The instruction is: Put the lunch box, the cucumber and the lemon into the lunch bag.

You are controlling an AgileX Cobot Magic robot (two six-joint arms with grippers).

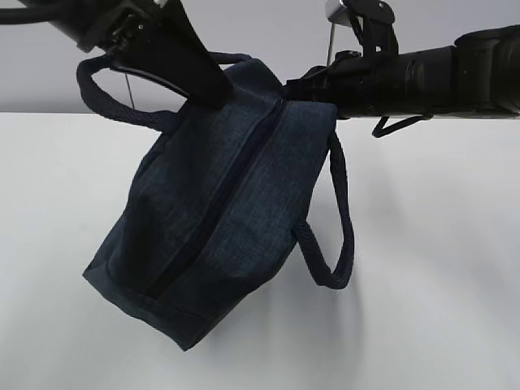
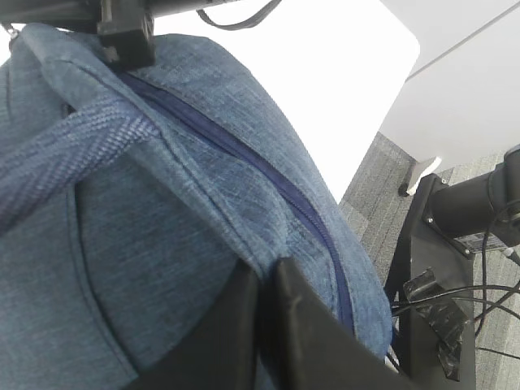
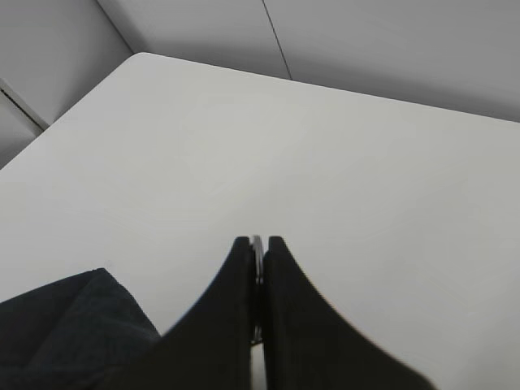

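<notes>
Navy lunch bag point(image 1: 219, 219) hangs zipped above the white desk point(image 1: 439, 244), left tool point(image 2: 264, 272) clenched on its fabric, right tool point(image 3: 258, 248) clenched on the ring pull point(image 3: 257, 260). Packing appears finished.

Lunch bag point(image 1: 219, 211) zipped; contents hidden.

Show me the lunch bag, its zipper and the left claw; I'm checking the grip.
lunch bag point(image 1: 244, 195): exterior view, fabric side panel.
zipper point(image 1: 213, 215): exterior view, closed dark seam.
left claw point(image 2: 268, 268): left wrist view, tips pinching bag fabric.
</notes>
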